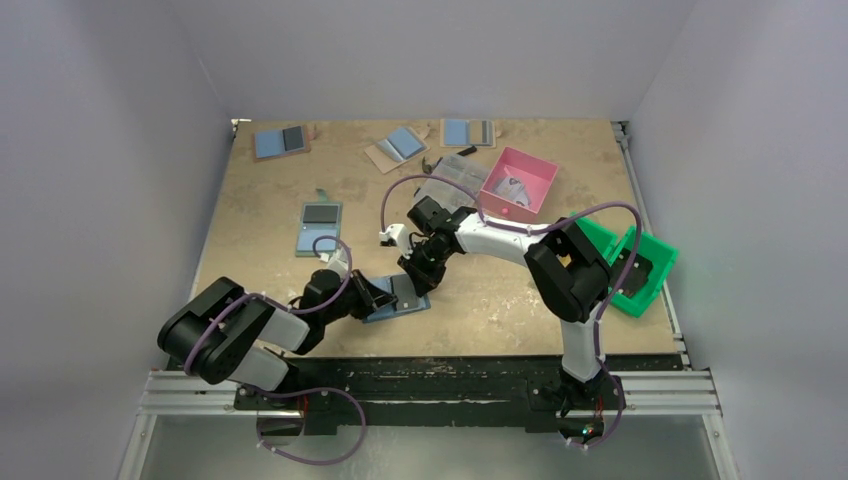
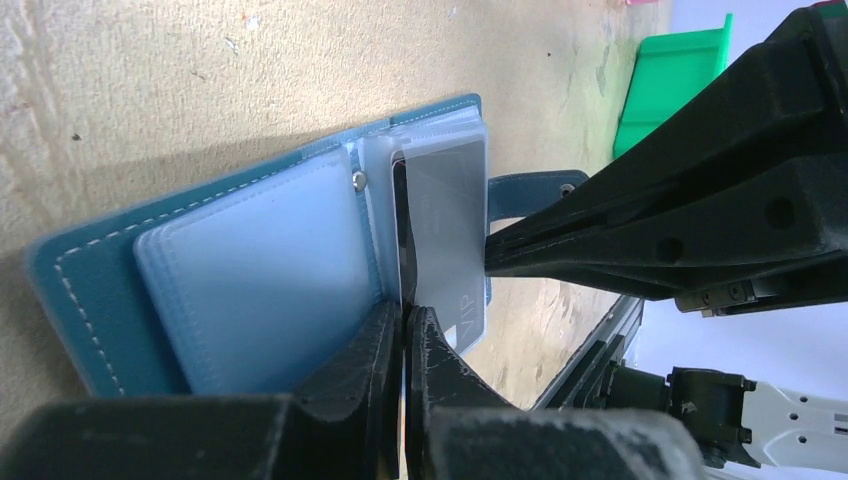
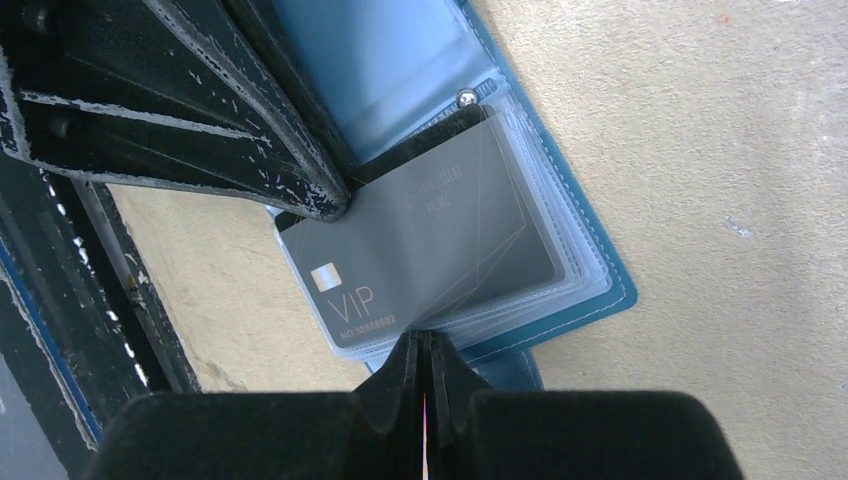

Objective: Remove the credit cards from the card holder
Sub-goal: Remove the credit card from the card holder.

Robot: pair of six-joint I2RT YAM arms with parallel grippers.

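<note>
Open flat on the tabletop [image 1: 500,295] near the front edge, between both arms: card holder [image 1: 405,302], grey VIP card [image 3: 430,240] in its clear sleeves [image 2: 260,270]. Closed tight at one sleeve edge, left tool [image 2: 405,335]; closed too, at the opposite edge, right tool [image 3: 425,350].

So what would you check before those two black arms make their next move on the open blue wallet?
1. Card holder lying open on the table: ok.
2. Grey VIP card out of the holder: not ok, it sits among the clear sleeves.
3. Left pincer shut at the card's edge: ok.
4. Left pincer gripping card, not sleeve: cannot tell.
5. Right pincer shut at the sleeves' outer edge: ok.
6. Pincers not touching each other: ok.
</note>
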